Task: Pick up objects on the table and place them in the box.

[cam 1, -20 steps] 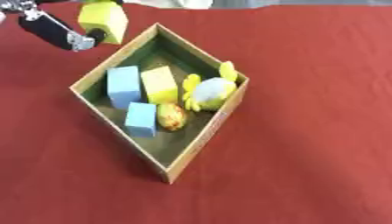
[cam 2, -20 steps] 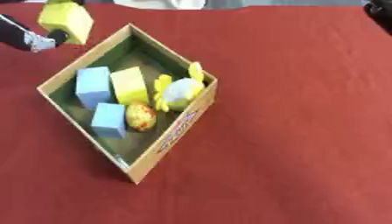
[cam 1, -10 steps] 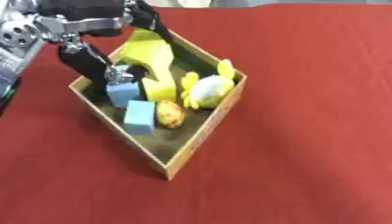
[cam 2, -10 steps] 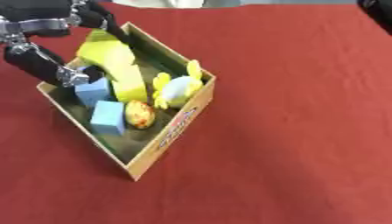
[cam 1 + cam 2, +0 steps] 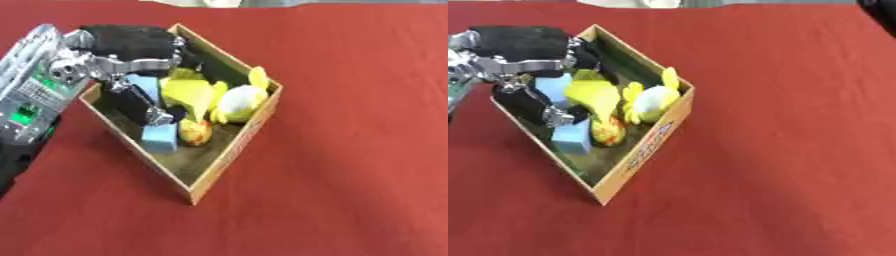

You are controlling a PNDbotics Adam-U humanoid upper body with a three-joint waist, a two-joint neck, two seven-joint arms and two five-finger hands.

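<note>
1. Where the left arm enters from the view's left, the left hand (image 5: pixel 131 55) reaches down into the box (image 5: pixel 236 150), its dark fingers spread around a yellow block (image 5: pixel 194 95); whether they grip the block cannot be told.
2. Under the hand lies a light blue block (image 5: pixel 144 86), partly hidden.
3. Nearer the front, a second blue block (image 5: pixel 160 137) sits on the box floor, touching a small orange-yellow egg-shaped toy (image 5: pixel 195 132).
4. Against the box's right wall rests a yellow and white plush toy (image 5: pixel 241 97).
5. Beneath everything spreads the red tablecloth (image 5: pixel 350 150).
6. At the right eye view's upper right corner a dark shape (image 5: pixel 878 12) shows.
</note>
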